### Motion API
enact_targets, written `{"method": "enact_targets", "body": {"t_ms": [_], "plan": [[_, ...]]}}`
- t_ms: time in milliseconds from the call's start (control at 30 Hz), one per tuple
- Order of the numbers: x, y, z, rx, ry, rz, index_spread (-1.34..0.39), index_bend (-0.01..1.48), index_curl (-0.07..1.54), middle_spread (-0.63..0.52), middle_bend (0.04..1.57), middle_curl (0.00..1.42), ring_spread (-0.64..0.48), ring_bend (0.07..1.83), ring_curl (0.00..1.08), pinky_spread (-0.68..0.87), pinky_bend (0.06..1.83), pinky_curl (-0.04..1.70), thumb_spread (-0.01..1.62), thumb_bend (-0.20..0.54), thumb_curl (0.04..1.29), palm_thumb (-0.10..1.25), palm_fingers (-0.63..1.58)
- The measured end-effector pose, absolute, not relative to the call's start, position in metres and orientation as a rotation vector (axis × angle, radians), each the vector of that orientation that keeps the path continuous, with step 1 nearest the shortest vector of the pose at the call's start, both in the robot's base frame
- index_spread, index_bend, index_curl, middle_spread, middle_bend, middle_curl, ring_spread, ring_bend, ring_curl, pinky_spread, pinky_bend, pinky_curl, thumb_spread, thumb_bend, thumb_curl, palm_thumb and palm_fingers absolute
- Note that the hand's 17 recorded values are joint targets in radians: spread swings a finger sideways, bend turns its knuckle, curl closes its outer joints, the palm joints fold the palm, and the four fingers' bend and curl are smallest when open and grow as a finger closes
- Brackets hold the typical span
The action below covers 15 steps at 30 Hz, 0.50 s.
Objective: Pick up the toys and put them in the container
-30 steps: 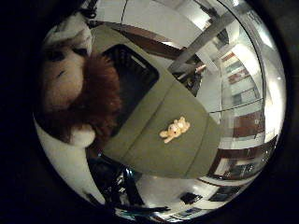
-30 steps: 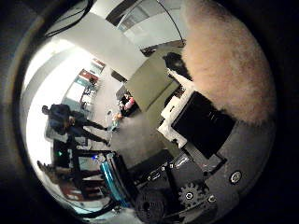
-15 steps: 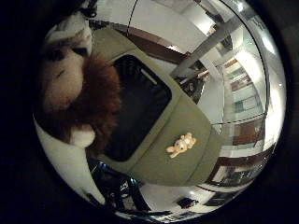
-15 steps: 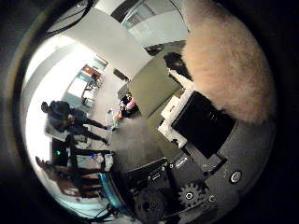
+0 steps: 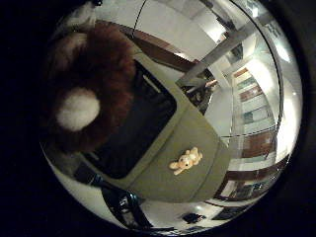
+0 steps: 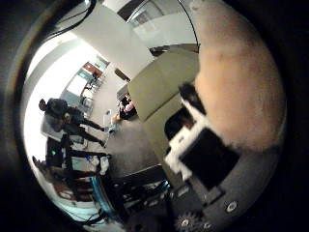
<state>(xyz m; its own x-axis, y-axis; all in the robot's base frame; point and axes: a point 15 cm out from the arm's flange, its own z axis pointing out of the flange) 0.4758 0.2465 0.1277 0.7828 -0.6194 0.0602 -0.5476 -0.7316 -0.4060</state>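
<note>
Fuzzy brown-n-white plush toy [image 5: 86, 98]

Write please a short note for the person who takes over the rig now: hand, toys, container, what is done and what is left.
Right hand: curled round a furry plush toy, held close to the palm.
Container: dark bin on the green table, open; the held toy is in front of it in the little finger side view.
Done: one toy picked up, not yet released.
Left: drop this toy in the container, then fetch the small tan plush lying on the table beside the bin.
</note>
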Motion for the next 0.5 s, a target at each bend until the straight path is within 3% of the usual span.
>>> {"method": "enact_targets", "body": {"t_ms": [100, 200, 500], "plan": [[0.471, 0.252, 0.126, -2.618, 0.867, -0.256, -0.46, 0.37, 0.63, -0.13, 0.44, 0.52, -0.17, 0.72, 0.50, 0.07, 0.82, 0.50, 1.12, -0.024, 0.46, 0.75, 0.07], [0.466, 0.261, 0.126, -2.627, 0.841, -0.248, -0.46, 0.33, 0.56, -0.10, 0.40, 0.48, -0.13, 0.65, 0.45, 0.18, 0.75, 0.45, 1.12, -0.023, 0.45, 0.73, 0.10], [0.467, 0.260, 0.129, -2.623, 0.841, -0.253, -0.44, 0.23, 0.43, -0.08, 0.27, 0.38, -0.10, 0.53, 0.34, 0.29, 0.63, 0.30, 1.12, -0.020, 0.43, 0.70, 0.23]]}}
